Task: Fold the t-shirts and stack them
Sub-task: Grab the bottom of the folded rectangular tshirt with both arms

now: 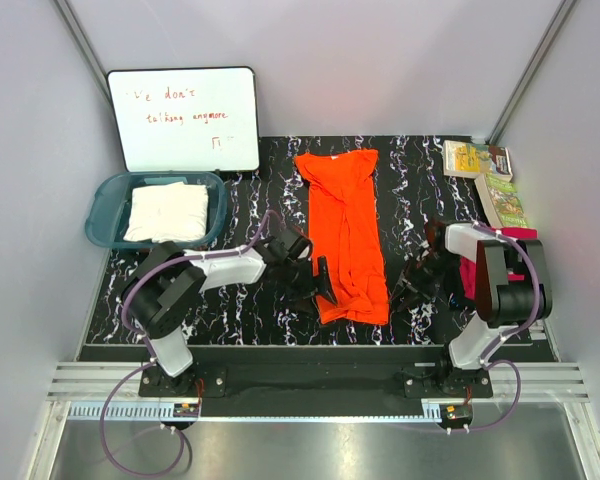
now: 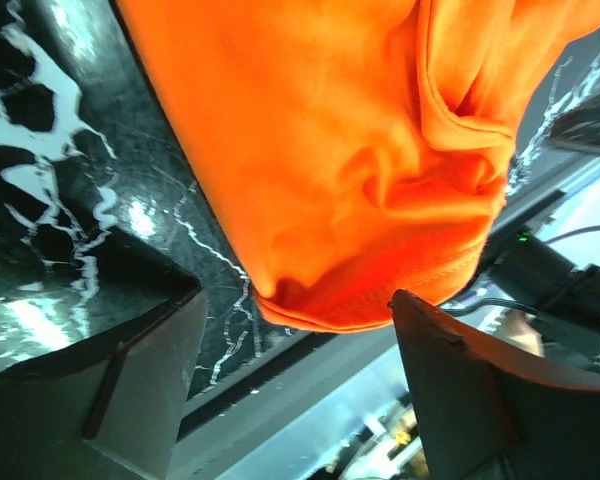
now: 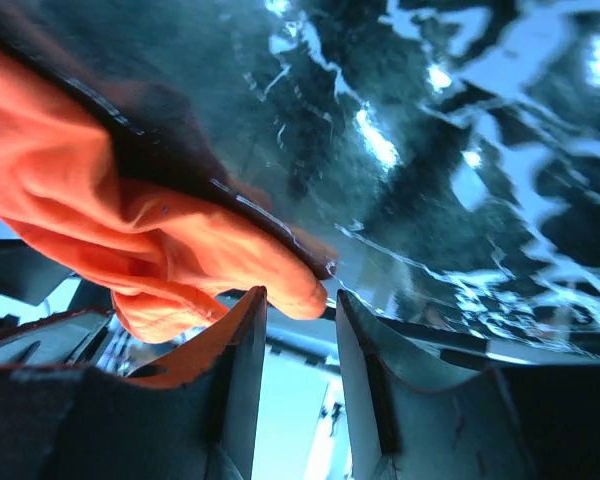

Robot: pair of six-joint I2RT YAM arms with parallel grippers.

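My left gripper (image 2: 295,300) gapes wide at the hem of the orange t-shirt (image 1: 348,230), my right gripper (image 3: 300,295) narrowly parted, holding nothing.

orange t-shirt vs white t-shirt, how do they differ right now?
Place: orange t-shirt on the table, white t-shirt in the teal tub. Shape: orange t-shirt a long strip, white t-shirt a compact square. Both folded, plain fabric.

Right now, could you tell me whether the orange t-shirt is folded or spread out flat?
Partly folded: the orange t-shirt lies as a long narrow strip on the table, sides turned in, not yet folded crosswise.
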